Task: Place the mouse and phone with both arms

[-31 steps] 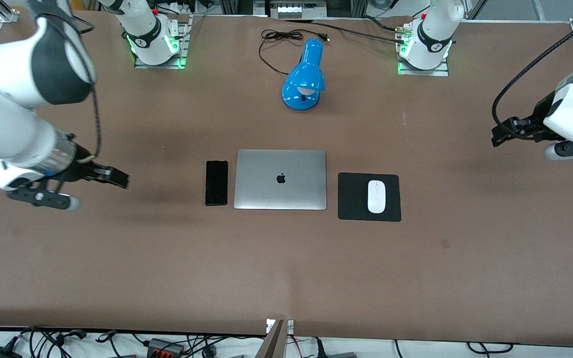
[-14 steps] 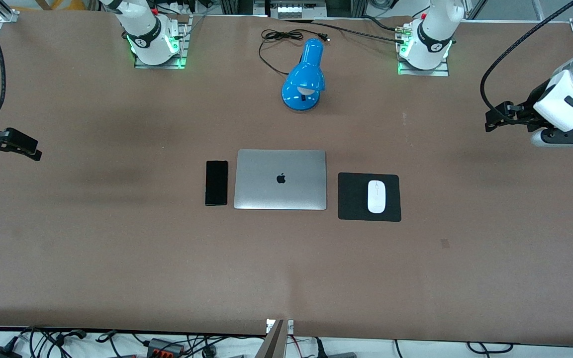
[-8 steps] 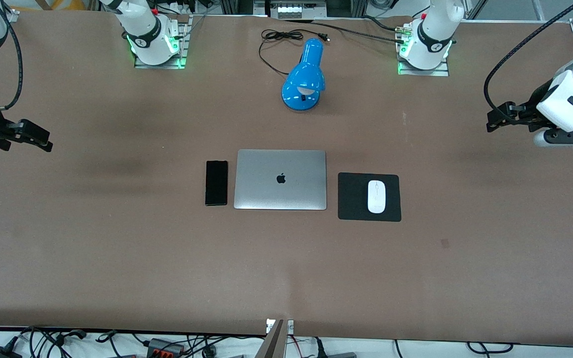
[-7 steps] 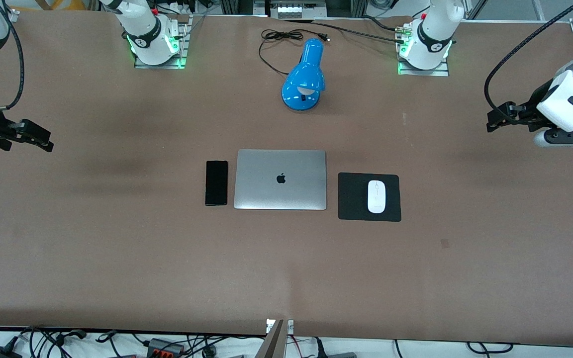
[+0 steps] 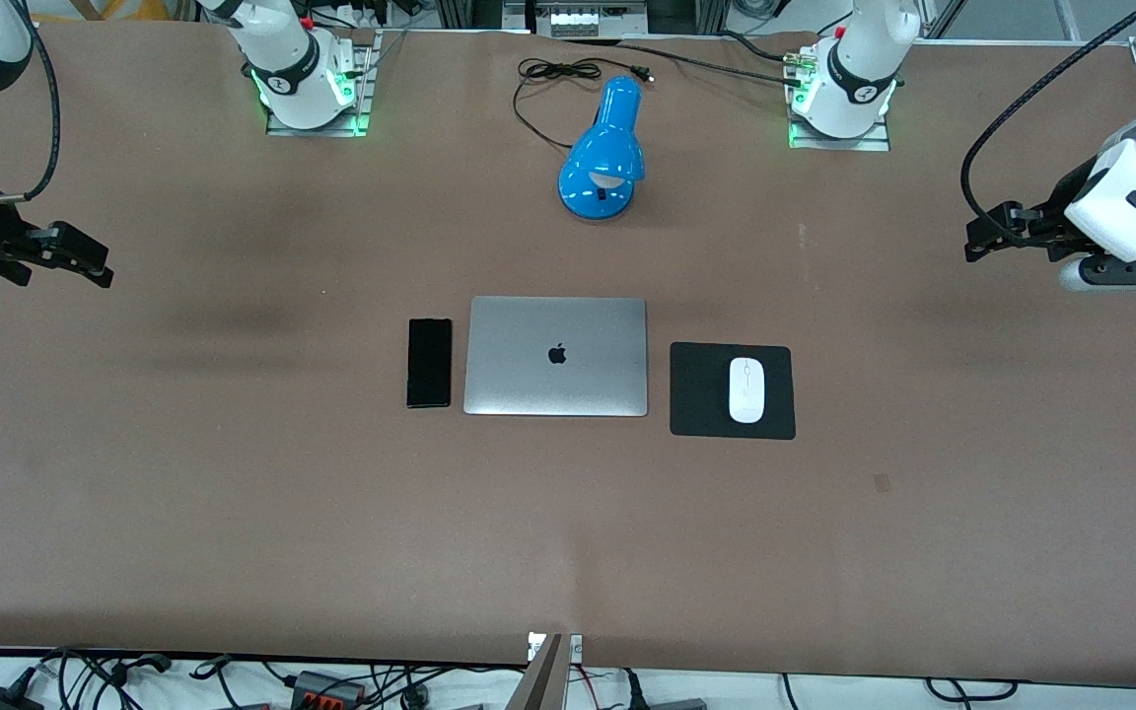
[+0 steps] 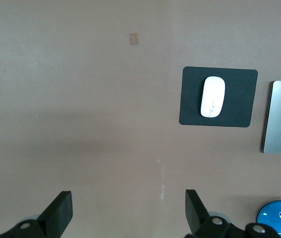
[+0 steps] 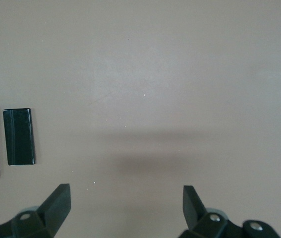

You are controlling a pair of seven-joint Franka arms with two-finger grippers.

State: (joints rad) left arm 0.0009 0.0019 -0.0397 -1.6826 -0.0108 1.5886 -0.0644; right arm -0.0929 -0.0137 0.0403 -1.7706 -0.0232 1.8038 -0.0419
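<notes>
The white mouse [image 5: 746, 390] [image 6: 212, 96] lies on a black square pad [image 5: 701, 394] [image 6: 239, 96] beside the closed silver laptop [image 5: 556, 325], toward the left arm's end. The black phone [image 5: 429, 362] [image 7: 19, 136] lies flat beside the laptop, toward the right arm's end. My left gripper [image 5: 984, 240] [image 6: 128, 210] hangs open and empty over bare table at the left arm's end, well away from the mouse. My right gripper [image 5: 85, 258] [image 7: 126, 204] hangs open and empty over bare table at the right arm's end, far from the phone.
A blue desk lamp [image 5: 604, 150] with a black cord [image 5: 548, 74] lies on the table farther from the front camera than the laptop. The arms' bases [image 5: 307, 84] [image 5: 844, 94] stand along the table's back edge. Brown table surface [image 5: 568, 532] stretches in front of the laptop.
The right arm has swung out from near the phone to the table's end and drifted slightly up and inward. The left gripper has hardly moved. Phone and mouse lie unchanged.
</notes>
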